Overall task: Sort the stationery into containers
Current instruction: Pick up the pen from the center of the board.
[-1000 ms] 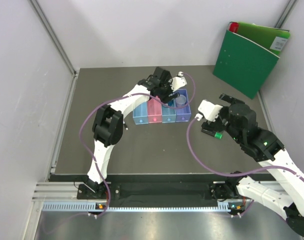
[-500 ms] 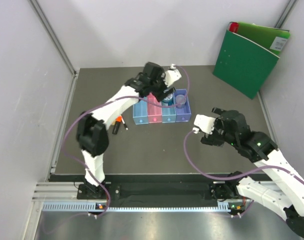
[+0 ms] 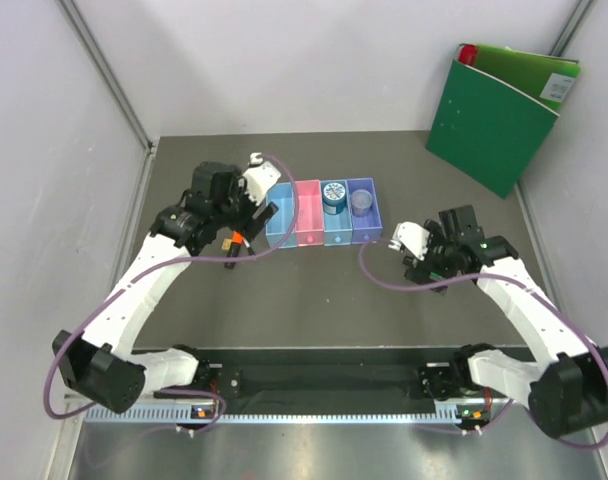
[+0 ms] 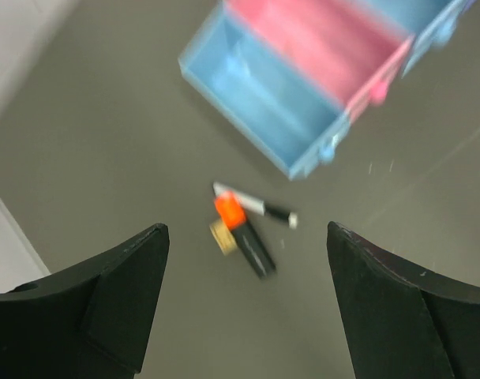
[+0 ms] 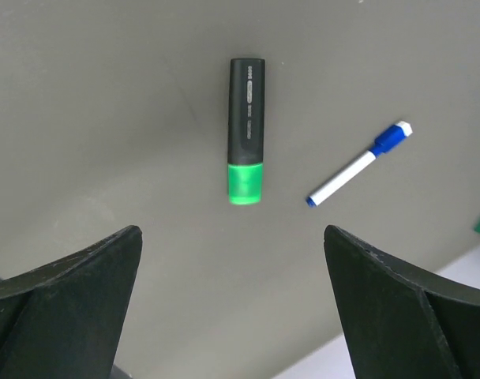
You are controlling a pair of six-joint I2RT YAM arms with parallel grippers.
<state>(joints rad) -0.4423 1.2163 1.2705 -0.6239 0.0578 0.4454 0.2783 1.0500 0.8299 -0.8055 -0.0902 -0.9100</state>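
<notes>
A big green cardboard binder (image 3: 499, 120) stands partly open at the far right corner of the dark grey flat tabletop (image 3: 284, 300). White wall panels (image 3: 284, 60) enclose the tabletop's far and side edges. A ribbed silver metal rail (image 3: 324, 412) runs along its near edge.

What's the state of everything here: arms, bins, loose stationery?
left gripper, fingers open, over orange-capped marker
right gripper, fingers open, over green-capped marker
both markers, capped, lying loose
left blue bin, empty
pink bin, empty
right blue bin, holds round blue tub
purple bin, holds small round piece
green binder, standing on edge
</notes>
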